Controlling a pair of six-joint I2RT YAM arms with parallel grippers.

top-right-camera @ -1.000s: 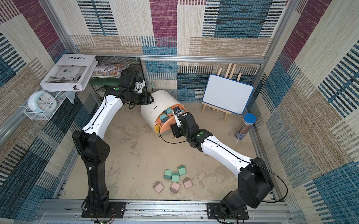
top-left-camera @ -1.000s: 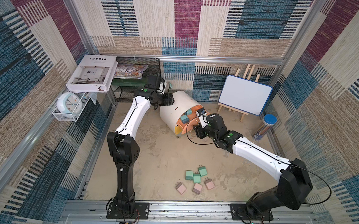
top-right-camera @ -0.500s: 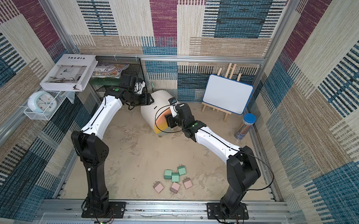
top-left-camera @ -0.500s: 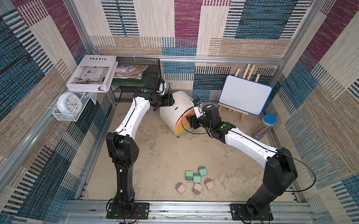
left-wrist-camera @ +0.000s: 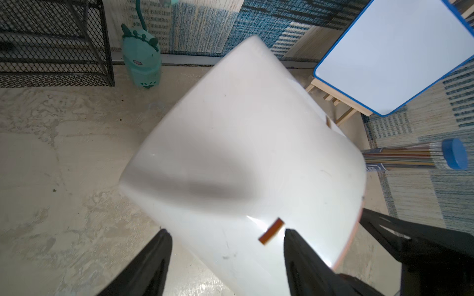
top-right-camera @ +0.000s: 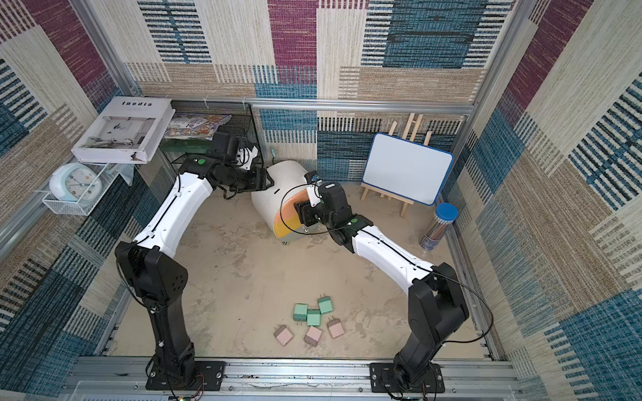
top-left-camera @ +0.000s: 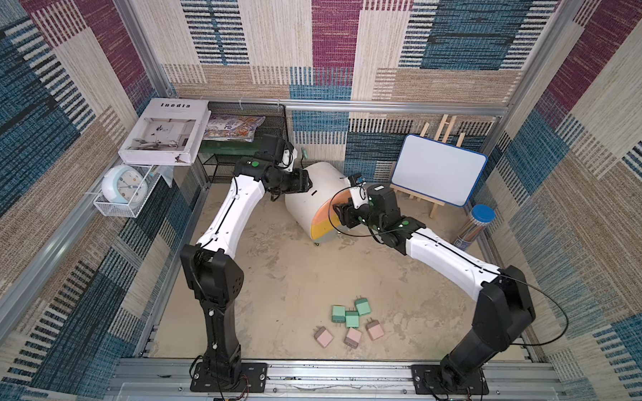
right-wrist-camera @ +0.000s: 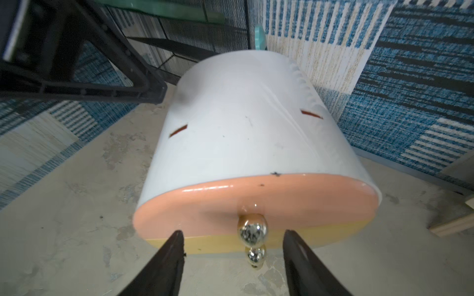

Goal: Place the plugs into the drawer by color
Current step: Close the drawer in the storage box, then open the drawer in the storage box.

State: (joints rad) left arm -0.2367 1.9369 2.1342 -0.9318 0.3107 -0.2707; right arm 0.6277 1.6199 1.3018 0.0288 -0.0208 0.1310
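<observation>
The drawer cabinet is a white barrel leaning back at the rear, and its peach, yellow and grey fronts are all shut. My right gripper is open in front of the peach front. The top metal knob sits between its fingers, touching neither. My left gripper is open against the white shell at the back of the cabinet and holds nothing. Three green plugs and three pink plugs lie loose on the floor near the front; both top views show them.
A whiteboard on an easel and a blue-capped pencil tube stand at the back right. The black mesh shelf, a book and a clock are at the back left. A green toy lamp stands behind the cabinet.
The peach top drawer stood open with blue plugs inside; it is now shut. My right gripper moved forward to the cabinet front. The left arm barely moved.
</observation>
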